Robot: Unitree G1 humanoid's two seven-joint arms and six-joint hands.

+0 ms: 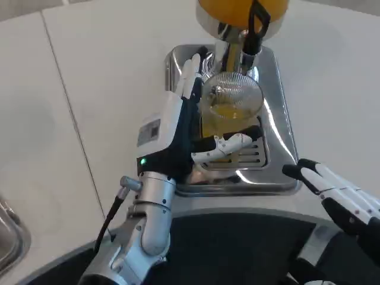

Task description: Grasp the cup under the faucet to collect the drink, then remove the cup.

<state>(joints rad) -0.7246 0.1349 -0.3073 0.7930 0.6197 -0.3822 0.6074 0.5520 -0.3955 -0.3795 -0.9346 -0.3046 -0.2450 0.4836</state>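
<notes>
A clear ribbed cup [233,98] stands on the steel drip tray [279,148] directly beneath the faucet [233,50] of the orange drink dispenser [237,12]. A little yellow drink lies in its bottom. My left hand [184,127] wraps the cup from the left, fingers stretched up along its left side and the thumb [228,145] crossing in front of its base. The black tap lever [256,27] hangs at the dispenser's front right. My right hand [338,193] lies near the tray's lower right corner with its fingers apart, holding nothing.
The slotted grille of the tray shows below the cup. White tabletop spreads to the left and right of the tray. A metal object [9,234] juts in at the lower left edge.
</notes>
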